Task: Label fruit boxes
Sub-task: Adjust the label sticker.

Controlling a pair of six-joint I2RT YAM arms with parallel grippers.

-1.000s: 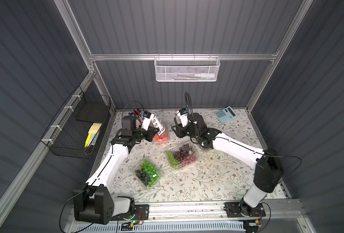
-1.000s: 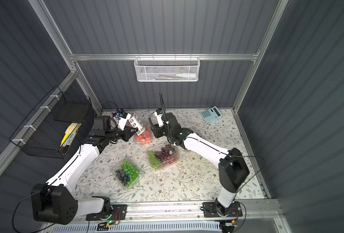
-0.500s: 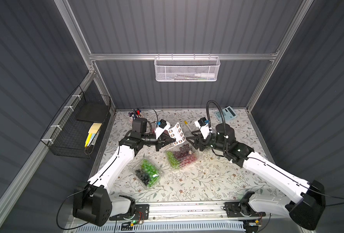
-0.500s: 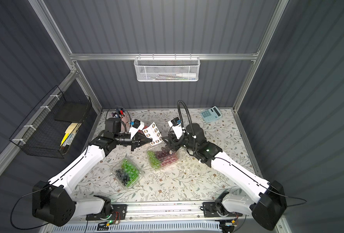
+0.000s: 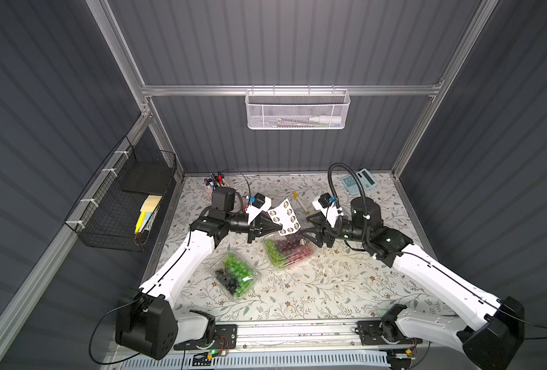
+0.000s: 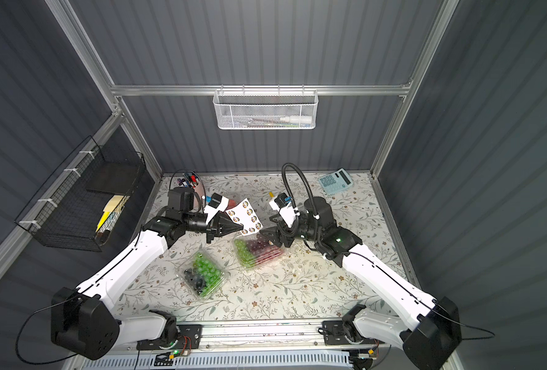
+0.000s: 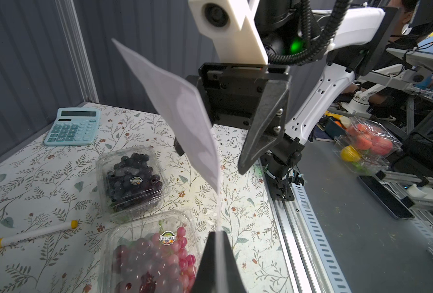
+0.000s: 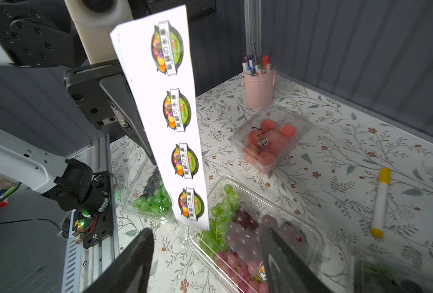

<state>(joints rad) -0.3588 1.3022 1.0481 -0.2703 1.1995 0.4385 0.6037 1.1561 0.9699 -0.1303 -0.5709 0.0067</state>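
My left gripper point(image 5: 278, 227) point(image 7: 219, 233) is shut on one edge of the white sticker sheet point(image 5: 284, 216) point(image 8: 169, 114) and holds it up over the green-and-red grape box point(image 5: 286, 251) point(image 8: 256, 241). Facing it, my right gripper point(image 5: 306, 229) point(image 8: 206, 232) is open just short of the sheet's free edge, with nothing between its fingers. The green-and-black grape box point(image 5: 235, 277) lies nearer the front. Behind are the blueberry box point(image 7: 131, 177) and the strawberry box point(image 8: 268, 142). Round stickers show on the blueberry, strawberry and green-and-red grape lids.
A yellow-capped marker point(image 5: 301, 202) lies behind the grippers, a calculator point(image 5: 358, 181) at the back right, and a pink pen cup point(image 8: 258, 86) at the back left. A black wire basket point(image 5: 121, 198) hangs on the left wall, a white mesh basket point(image 5: 298, 109) on the back wall.
Both arms have swung from the back of the table to its middle and now face each other. The left brought the sheet over the green-and-red grape box. The right jaws have widened.
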